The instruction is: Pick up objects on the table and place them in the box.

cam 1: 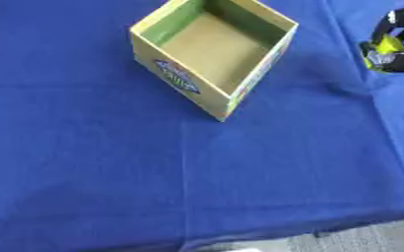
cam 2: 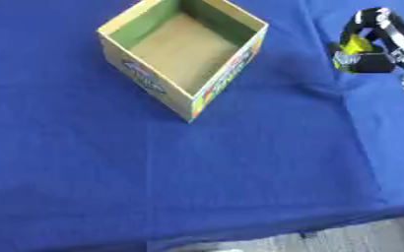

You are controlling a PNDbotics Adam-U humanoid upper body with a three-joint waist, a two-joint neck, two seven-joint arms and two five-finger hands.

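At the upper right edge, the right hand (cam 2: 380, 44) is seen with its fingers curled around a yellow-green object (cam 2: 354, 46). To the hand's left, well apart, an open cardboard box (cam 2: 185, 49) is set on the blue tablecloth (cam 2: 240, 172).

I am working at what looks like a test bench in a lab or workroom, though little is telling me which. A plain blue cloth (cam 1: 197, 172) is covering the whole table, creased and hanging over the near edge, and grey floor (cam 2: 352, 238) is showing below it. Nothing homely is showing anywhere.
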